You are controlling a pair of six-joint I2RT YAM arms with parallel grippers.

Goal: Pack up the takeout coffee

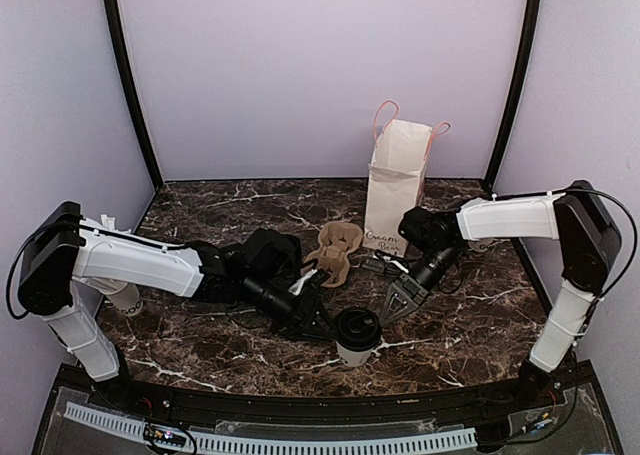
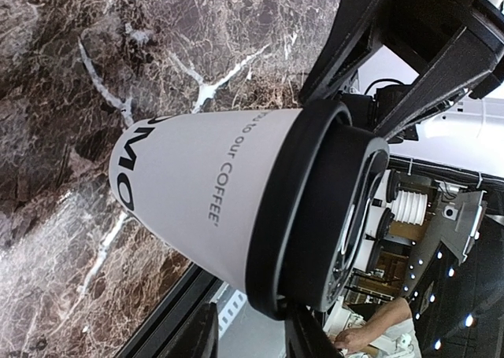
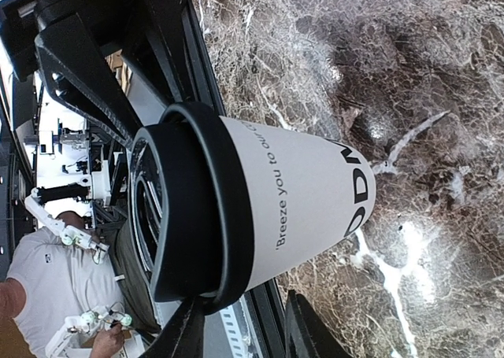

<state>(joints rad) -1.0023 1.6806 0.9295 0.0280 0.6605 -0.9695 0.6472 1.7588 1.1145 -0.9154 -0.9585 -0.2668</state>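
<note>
The takeout coffee (image 1: 357, 335), a white paper cup with black lettering and a black lid, stands upright near the table's front edge. It fills the left wrist view (image 2: 205, 193) and the right wrist view (image 3: 291, 193). My left gripper (image 1: 325, 323) is low on the cup's left and open, and its fingertips (image 2: 311, 334) reach the lid's rim. My right gripper (image 1: 398, 303) is on the cup's right and open, with the cup just ahead of its fingers (image 3: 185, 330). Neither gripper is closed on the cup.
A white paper bag (image 1: 395, 190) with pink handles stands open at the back, right of centre. A brown cardboard cup carrier (image 1: 335, 250) lies just left of it. Another white cup (image 1: 125, 297) stands at the far left behind my left arm.
</note>
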